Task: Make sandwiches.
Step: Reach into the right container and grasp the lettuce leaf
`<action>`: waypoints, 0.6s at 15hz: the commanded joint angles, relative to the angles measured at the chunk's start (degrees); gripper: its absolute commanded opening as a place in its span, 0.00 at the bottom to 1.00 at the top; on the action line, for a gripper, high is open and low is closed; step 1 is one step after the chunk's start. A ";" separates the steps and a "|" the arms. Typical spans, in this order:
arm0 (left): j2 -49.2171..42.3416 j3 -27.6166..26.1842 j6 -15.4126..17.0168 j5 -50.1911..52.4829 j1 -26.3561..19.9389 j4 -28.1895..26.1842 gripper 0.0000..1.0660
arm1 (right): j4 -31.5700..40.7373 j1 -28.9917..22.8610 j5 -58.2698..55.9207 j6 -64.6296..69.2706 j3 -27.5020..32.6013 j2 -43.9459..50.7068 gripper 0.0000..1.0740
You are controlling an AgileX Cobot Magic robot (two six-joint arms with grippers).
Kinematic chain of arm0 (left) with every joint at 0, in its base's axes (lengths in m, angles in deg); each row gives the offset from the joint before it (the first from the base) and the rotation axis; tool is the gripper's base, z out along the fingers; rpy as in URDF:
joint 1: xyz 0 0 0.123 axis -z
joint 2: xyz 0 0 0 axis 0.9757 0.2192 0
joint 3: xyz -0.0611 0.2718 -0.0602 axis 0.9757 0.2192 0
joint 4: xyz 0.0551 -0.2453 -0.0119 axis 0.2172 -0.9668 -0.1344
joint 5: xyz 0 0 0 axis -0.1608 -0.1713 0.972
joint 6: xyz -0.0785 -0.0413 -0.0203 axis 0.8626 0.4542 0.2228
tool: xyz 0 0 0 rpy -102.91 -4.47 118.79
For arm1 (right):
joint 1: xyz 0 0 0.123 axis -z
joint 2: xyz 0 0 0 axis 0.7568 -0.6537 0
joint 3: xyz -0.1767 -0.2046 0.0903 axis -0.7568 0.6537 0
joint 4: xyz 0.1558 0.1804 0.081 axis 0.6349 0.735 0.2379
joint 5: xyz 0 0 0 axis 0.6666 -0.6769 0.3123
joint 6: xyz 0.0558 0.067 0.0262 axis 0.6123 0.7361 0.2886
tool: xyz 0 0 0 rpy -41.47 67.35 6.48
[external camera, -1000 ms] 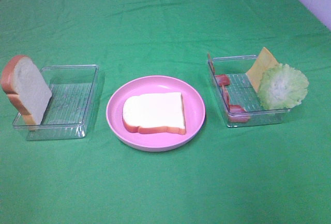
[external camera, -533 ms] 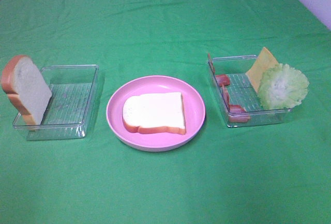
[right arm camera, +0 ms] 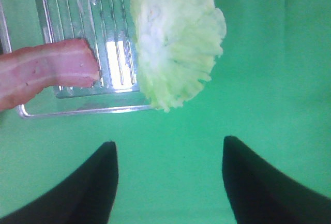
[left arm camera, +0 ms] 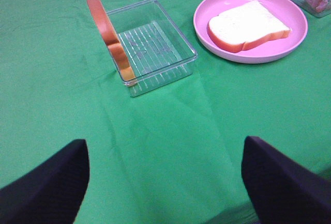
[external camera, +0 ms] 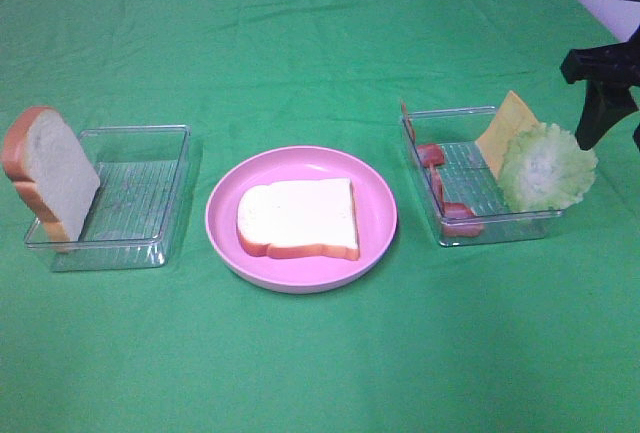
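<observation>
Right fingers [right arm camera: 248, 188] are spread and empty, just beside the pale green ruffled toy lettuce leaf [right arm camera: 173, 38], which is propped on the wall of the clear plastic tray [external camera: 500, 228] near the worktop's right edge. Expect it light and floppy. Pinch gently across the frilled rim. One white toy bread slice with orange-brown crust [external camera: 298, 218] lies flat on the round pink plate [external camera: 225, 238], mid-worktop — the second bread slice [external camera: 50, 173] stands near the left edge. Left fingers [left arm camera: 46, 188] are also spread, holding nothing.

Round pink plate [external camera: 378, 215] on green cloth [external camera: 320, 53], left clear tray [external camera: 140, 193] near it, right clear tray [external camera: 465, 168] opposite
</observation>
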 commanded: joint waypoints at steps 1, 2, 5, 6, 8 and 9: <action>-0.40 0.06 0.52 0.74 0.17 -0.17 0.72 | 1.09 1.38 -2.35 -1.20 -5.73 -5.84 0.54; -0.40 0.06 0.52 0.74 0.17 -0.17 0.72 | 3.04 3.32 -2.92 -1.72 -8.19 -8.14 0.55; -0.40 0.06 0.52 0.74 0.17 -0.17 0.72 | 13.98 9.05 -6.13 -11.06 -12.49 -12.83 0.70; -0.40 0.06 0.52 0.74 0.17 -0.11 0.72 | 15.18 9.91 -5.79 -13.12 -12.78 -13.92 0.70; -0.40 0.06 0.52 0.74 0.17 -0.11 0.72 | 13.92 10.20 -4.18 -15.58 -13.01 -16.44 0.70; -0.40 0.06 0.52 0.74 0.17 -0.06 0.72 | 13.87 10.20 -3.38 -16.04 -13.01 -17.59 0.70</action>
